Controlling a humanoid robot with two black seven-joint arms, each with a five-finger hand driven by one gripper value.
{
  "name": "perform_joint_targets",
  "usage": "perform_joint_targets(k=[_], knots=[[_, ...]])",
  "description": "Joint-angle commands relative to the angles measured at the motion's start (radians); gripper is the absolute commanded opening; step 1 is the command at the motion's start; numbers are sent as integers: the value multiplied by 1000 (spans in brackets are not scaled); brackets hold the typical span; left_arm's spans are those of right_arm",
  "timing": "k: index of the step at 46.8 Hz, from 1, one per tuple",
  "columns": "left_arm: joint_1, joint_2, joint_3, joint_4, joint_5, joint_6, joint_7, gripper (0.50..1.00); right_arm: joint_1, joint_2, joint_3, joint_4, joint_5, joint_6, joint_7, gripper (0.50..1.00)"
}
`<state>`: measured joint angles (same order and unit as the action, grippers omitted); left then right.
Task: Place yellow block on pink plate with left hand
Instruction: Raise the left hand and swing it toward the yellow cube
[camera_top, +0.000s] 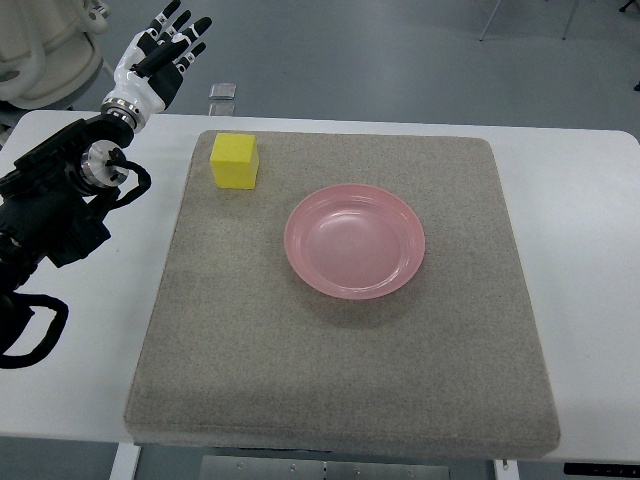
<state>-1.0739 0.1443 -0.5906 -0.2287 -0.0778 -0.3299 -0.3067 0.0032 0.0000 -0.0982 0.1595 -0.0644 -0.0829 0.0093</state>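
A yellow block (234, 161) sits on the grey mat (340, 400) near its far left corner. A pink plate (354, 240) lies empty at the middle of the mat, to the right of and nearer than the block. My left hand (165, 52) is raised beyond the table's far left edge, up and left of the block and apart from it. Its fingers are spread and hold nothing. The left arm (60, 205) comes in from the left edge. The right arm is out of view.
The mat lies on a white table (590, 230). A small clear object (223, 92) lies past the table's far edge, behind the block. White machine parts (45, 50) stand at the top left corner.
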Motion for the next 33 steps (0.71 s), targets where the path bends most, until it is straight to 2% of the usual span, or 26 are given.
perform_joint_targets(k=[1,8,33], knots=[[0,0,0,0,0,0,0,996,0,0,0,0,0,0,0,924],[0,3,0,0,-4,0,-41,996,0,0,0,0,0,0,0,924],[-1,14,3,-1,-5,2,-41,996,0,0,0,0,0,2,0,924]])
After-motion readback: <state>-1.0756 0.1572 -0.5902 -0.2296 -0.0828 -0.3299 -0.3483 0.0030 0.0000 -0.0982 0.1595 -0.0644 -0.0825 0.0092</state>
